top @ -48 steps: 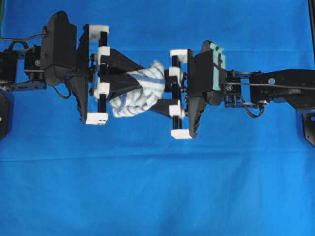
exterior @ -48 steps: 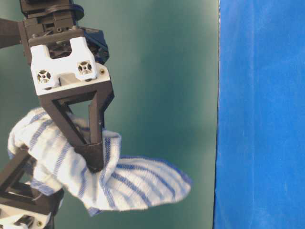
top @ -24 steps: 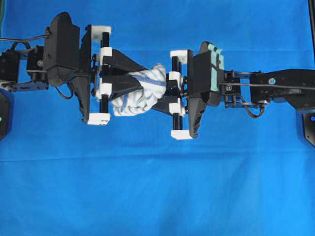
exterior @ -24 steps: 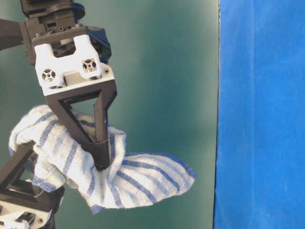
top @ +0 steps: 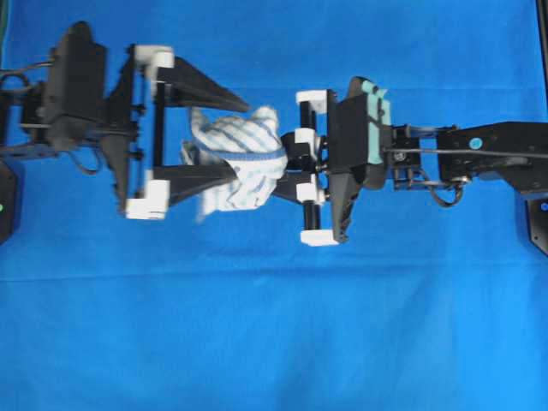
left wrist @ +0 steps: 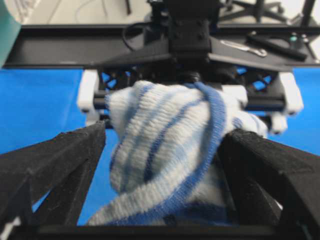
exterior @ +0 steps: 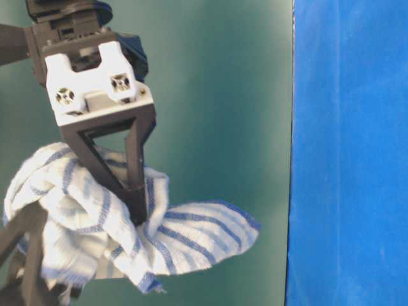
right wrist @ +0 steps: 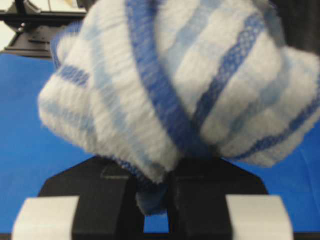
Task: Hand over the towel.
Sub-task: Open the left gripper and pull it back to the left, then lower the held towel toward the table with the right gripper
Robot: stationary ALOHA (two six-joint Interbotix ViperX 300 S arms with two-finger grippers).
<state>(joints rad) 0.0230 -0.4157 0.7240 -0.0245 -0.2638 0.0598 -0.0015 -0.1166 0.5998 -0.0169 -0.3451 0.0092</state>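
The towel, white with blue stripes, hangs bunched in the air between the two grippers. My right gripper is shut on its right end. The right wrist view shows a fold of the towel pinched between the two black fingers. My left gripper stands open, its fingers spread above and below the cloth. In the left wrist view the towel sits between the wide-apart fingers, brushing the right one. At table level, the right gripper pinches the towel from above.
A bright blue tablecloth covers the table under both arms. The table-level view has a dark green backdrop behind the grippers. The right arm's wrist housing faces the left wrist camera just beyond the towel.
The left gripper has opened wide and drawn back a little to the left, letting go of the towel. The right gripper stays shut on the towel, which now hangs from it alone.
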